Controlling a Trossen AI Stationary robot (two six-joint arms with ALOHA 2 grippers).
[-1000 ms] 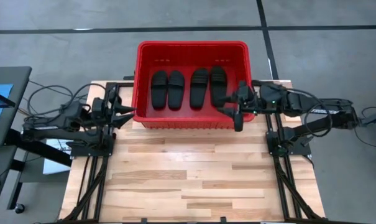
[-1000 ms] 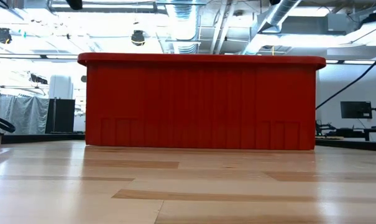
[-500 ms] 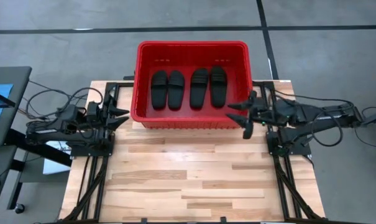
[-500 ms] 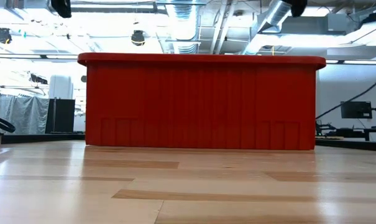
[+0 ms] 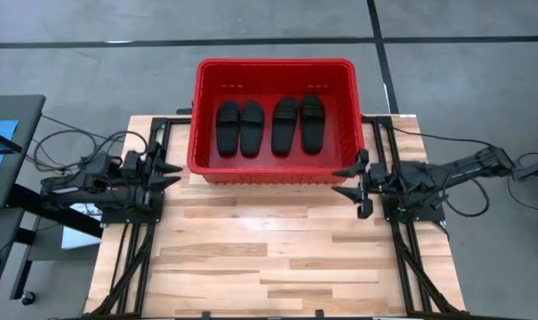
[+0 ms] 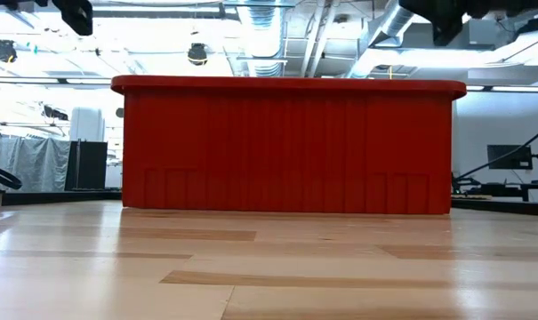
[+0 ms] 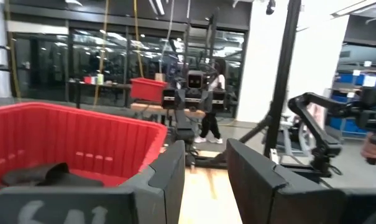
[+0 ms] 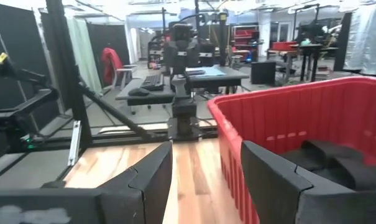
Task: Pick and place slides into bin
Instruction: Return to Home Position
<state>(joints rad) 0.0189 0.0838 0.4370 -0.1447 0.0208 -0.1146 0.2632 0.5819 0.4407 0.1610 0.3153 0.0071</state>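
Four black slides [image 5: 269, 126] lie side by side, soles down, on the floor of the red bin [image 5: 274, 172], which stands on the table at its far middle. The slides also show in the left wrist view [image 7: 48, 176] and the right wrist view [image 8: 337, 160]. My left gripper [image 5: 173, 172] is open and empty, just left of the bin's near left corner. My right gripper [image 5: 343, 181] is open and empty, just right of the bin's near right corner. In the low view the bin's front wall [image 6: 286, 147] hides the slides.
The wooden table [image 5: 269, 258] stretches from the bin to the near edge. Black arm frames [image 5: 135, 249] run along the table's left and right sides. A person [image 7: 210, 118] stands in the room far beyond the table.
My right gripper has drawn back out of the bin, toward the table's right and near edge, and now stands outside the bin's near right corner. My left gripper has pulled back a little toward the table's left edge. The slides and the bin have not moved.
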